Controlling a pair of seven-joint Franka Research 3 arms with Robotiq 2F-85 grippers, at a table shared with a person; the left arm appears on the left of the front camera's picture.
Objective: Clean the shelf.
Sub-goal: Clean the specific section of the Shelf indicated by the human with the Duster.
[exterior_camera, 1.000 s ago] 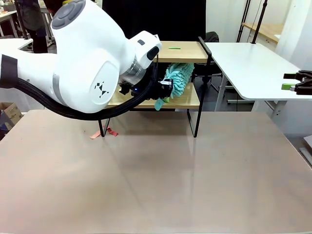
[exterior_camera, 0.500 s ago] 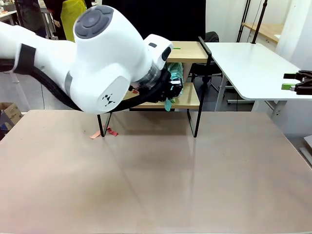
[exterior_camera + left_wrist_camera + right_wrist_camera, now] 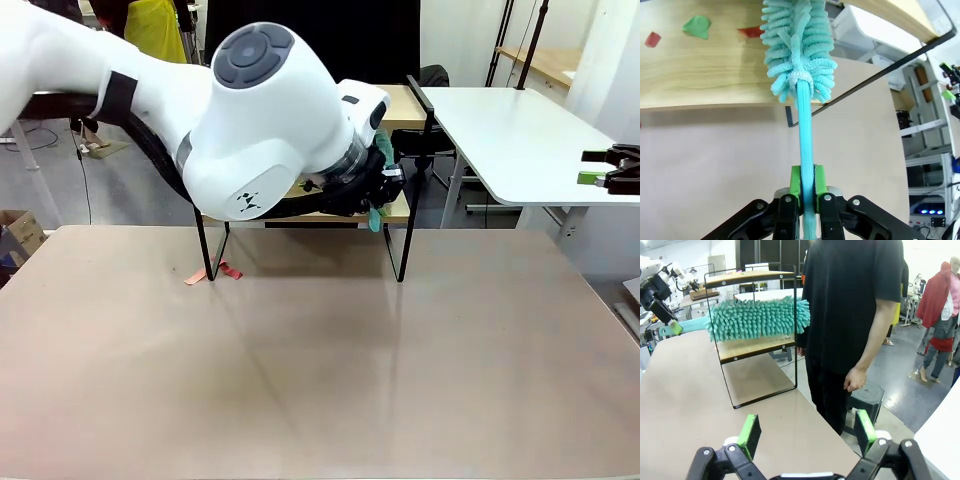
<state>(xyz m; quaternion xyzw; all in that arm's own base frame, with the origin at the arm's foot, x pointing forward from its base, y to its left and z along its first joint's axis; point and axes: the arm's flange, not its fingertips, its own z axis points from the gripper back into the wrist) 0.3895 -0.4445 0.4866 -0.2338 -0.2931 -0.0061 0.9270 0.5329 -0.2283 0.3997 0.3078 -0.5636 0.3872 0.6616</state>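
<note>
The shelf (image 3: 404, 106) stands at the far edge of the table (image 3: 320, 370), near the middle, with its four black legs on the tabletop. The left arm (image 3: 270, 120) reaches across in front of it. The left gripper (image 3: 807, 179) is clamped on the thin teal handle of a duster (image 3: 799, 45), with the green pads (image 3: 796, 180) pressed against both sides of the handle. The fluffy teal head lies on the lower board (image 3: 705, 70), between the two tiers (the right wrist view shows it spanning that board's depth). Three paper scraps rest on the same board beside the head: one green (image 3: 696, 26) and two red (image 3: 652, 39). A further red scrap (image 3: 225, 270) lies on the table beside a front leg. The right gripper (image 3: 807, 429) is held away from the shelf, off the table's right side, fingers spread wide and grasping nothing. A person (image 3: 850, 305) in a black shirt stands just behind the shelf, one hand (image 3: 854, 379) hanging loose.
</note>
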